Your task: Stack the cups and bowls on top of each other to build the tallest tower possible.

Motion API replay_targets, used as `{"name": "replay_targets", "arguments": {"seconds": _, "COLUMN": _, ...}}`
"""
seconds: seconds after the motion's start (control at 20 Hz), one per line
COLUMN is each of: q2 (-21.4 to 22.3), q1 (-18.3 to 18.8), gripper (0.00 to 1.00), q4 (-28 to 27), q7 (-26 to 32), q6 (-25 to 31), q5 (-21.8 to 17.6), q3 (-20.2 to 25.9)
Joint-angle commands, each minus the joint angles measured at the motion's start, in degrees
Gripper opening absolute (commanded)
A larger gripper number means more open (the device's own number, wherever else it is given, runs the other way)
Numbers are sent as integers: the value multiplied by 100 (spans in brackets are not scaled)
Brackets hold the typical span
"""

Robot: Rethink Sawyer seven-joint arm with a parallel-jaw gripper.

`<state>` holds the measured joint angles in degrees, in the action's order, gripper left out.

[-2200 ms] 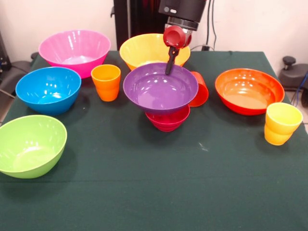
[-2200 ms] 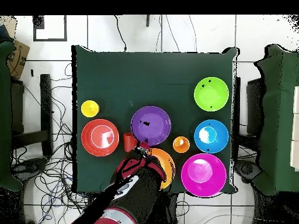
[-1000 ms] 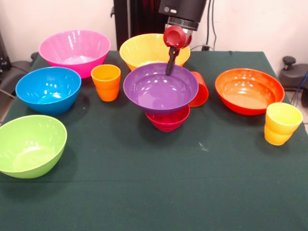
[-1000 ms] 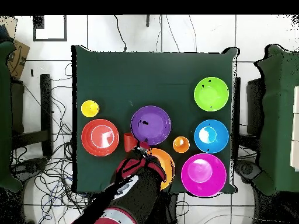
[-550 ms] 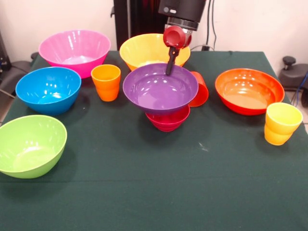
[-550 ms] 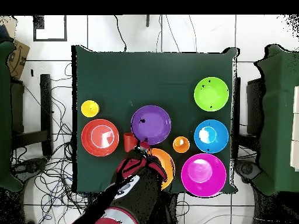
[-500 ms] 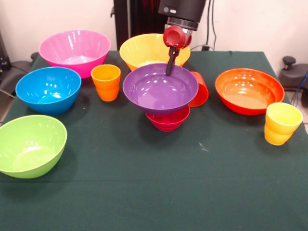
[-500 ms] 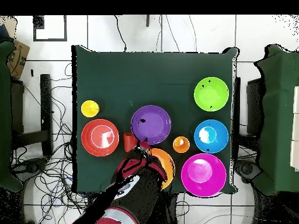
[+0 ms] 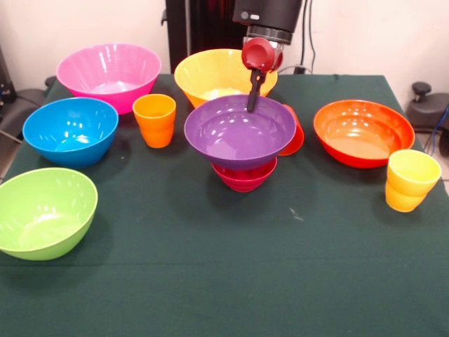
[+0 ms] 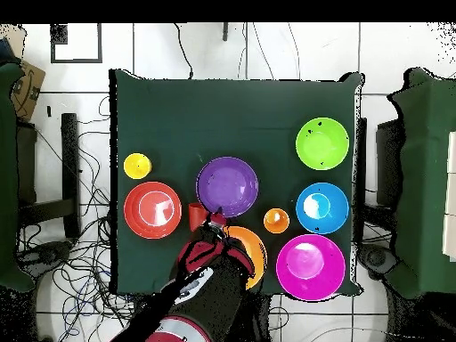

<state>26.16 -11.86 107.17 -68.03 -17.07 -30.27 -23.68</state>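
Risk of toppling is judged highest at the purple bowl (image 9: 240,132), which is carried on the much smaller magenta-red bowl (image 9: 245,174) near the middle of the bench (image 9: 210,281) and overhangs it on every side. The claw (image 9: 253,100) is clenched on the far rim of the purple bowl, with one dark finger seen inside the rim. If the rim were released while the bowl sits off centre, or if the claw were drawn sideways, the bowl is likely to tip or slide off its narrow support. The red-orange cup (image 9: 293,133) lies on its side just right of this two-piece tower and is partly hidden by the purple bowl; it could be knocked and rolled if the bowl shifts. The remaining pieces are set apart on the bench: the yellow bowl (image 9: 210,74) just behind the tower, the pink bowl (image 9: 109,74) at far left, the blue bowl (image 9: 70,130) and green bowl (image 9: 42,210) down the left side, the orange cup (image 9: 155,119) left of the tower, the orange-red bowl (image 9: 363,131) and yellow cup (image 9: 411,180) at right. Every bowl and upright cup is seen to be empty.
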Motion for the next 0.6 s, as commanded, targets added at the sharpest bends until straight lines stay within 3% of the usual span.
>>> {"name": "replay_targets", "arguments": {"seconds": 0.05, "q2": -49, "q1": -56, "gripper": 0, "q4": -504, "q7": -890, "q6": -342, "q5": 113, "q3": 506}}
{"name": "replay_targets", "arguments": {"seconds": 0.6, "q2": -162, "q1": -200, "gripper": 0, "q4": -579, "q7": -808, "q6": -228, "q5": 200, "q3": 344}}
